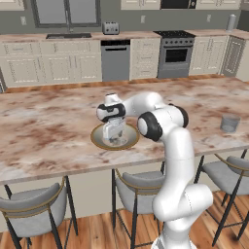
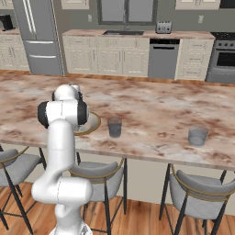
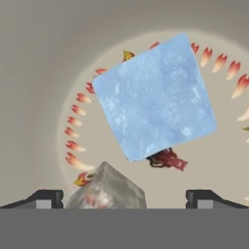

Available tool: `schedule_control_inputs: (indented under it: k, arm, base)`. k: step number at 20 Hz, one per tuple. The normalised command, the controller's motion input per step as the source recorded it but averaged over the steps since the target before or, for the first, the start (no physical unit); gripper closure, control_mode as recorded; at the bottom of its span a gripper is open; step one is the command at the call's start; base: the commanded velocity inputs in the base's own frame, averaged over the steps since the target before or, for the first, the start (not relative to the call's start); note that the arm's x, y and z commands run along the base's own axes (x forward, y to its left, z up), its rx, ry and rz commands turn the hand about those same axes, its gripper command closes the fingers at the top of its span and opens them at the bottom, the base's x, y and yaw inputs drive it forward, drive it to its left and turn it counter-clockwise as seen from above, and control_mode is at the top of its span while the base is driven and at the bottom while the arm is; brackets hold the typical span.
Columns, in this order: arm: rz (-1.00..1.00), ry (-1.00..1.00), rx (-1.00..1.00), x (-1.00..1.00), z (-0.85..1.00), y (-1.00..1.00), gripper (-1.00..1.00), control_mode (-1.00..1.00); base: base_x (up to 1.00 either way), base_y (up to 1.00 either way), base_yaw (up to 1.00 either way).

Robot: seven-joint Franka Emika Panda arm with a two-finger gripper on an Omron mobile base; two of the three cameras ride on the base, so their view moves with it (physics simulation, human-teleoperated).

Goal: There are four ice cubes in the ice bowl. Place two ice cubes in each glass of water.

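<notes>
Pick-up step in hand. Jaws (image 3: 124,197) stand wide open, empty, low inside the bowl (image 1: 98,141). A blue ice cube (image 3: 154,97) lies just ahead between them; next move calls for lowering, centring, closing.

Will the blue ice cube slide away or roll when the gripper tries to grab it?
The blue ice cube has flat faces, so it probably won't roll. It looks smooth and lies on the glossy inside of the ice bowl, so it may skid if nudged. The open gripper is wider than it, so squeezing evenly should help.
</notes>
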Motion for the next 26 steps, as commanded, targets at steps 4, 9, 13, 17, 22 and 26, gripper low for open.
schedule_control_inputs:
  k: [4, 9, 13, 17, 22, 26]
  arm:
    - [-0.16, 0.03, 0.00, 0.00, 0.01, 0.00, -1.00, -1.00]
    - [-0.15, 0.02, 0.00, -0.10, 0.00, 0.01, -1.00, -1.00]
    - [-0.13, 0.00, 0.00, -0.09, 0.00, 0.11, -1.00, -1.00]
    - [-0.10, 0.00, 0.00, 0.00, 0.00, 0.02, -1.00, -1.00]
    - [-0.07, 0.00, -0.01, -0.04, 0.00, 0.00, -1.00, -1.00]
    - [-0.05, 0.00, -0.01, -0.29, 0.00, 0.00, -1.00, -1.00]
  base:
    - [0.00, 0.00, 0.00]
    - [0.00, 0.00, 0.00]
    - [0.00, 0.00, 0.00]
    - [0.00, 0.00, 0.00]
    - [0.00, 0.00, 0.00]
    - [0.00, 0.00, 0.00]
